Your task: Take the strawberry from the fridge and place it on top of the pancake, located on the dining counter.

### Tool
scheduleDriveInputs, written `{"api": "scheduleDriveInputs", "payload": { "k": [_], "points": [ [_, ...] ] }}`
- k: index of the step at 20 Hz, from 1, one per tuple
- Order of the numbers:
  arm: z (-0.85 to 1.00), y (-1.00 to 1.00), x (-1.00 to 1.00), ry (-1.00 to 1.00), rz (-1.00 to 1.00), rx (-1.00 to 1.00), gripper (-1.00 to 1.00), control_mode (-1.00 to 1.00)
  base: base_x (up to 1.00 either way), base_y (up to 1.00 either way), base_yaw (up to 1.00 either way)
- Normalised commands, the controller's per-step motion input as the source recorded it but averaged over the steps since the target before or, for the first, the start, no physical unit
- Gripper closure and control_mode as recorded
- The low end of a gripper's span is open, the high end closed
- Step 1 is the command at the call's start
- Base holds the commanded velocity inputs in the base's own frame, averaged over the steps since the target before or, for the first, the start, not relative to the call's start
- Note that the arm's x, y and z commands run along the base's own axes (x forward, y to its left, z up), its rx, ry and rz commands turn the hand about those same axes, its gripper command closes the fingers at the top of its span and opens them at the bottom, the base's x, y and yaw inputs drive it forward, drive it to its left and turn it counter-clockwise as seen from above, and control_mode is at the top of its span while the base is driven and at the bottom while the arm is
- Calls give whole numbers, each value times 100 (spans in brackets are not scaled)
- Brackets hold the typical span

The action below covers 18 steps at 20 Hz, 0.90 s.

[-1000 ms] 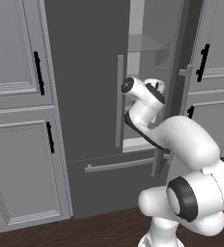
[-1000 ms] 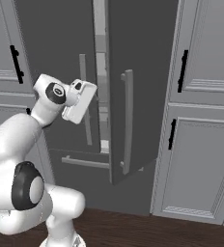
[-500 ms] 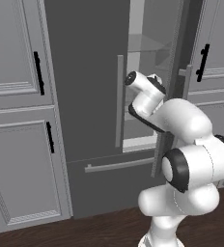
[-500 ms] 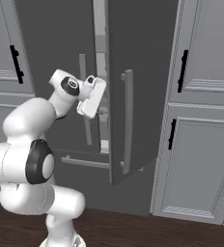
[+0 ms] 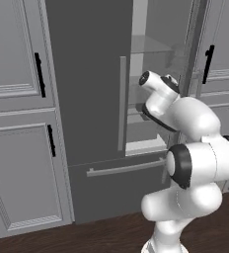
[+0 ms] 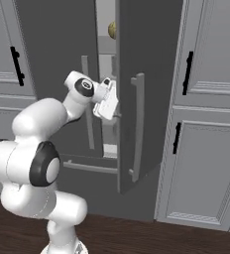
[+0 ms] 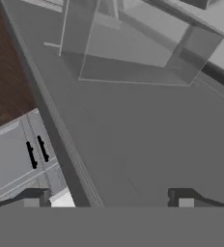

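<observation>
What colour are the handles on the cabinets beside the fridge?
Black, on the pale grey cabinet doors. The handles show best in the right base view.

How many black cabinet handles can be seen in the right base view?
3. One handle on the upper cabinet left of the fridge, one on the upper cabinet to its right, and one on the lower right cabinet. The arm may hide others on the left.
</observation>
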Motion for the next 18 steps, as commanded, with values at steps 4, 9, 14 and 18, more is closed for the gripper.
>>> {"api": "scheduleDriveInputs", "payload": {
  "k": [4,9,14,18],
  "points": [
    [0,-88,-42,13,-4,-11,-100,-100,0,0,0],
    [0,-93,-47,11,-6,-12,-100,-100,0,0,0],
    [-2,-72,-43,5,-3,-9,-100,-100,0,0,0],
    [1,67,-54,-18,4,0,-100,-100,0,0,0]
  ]
}}
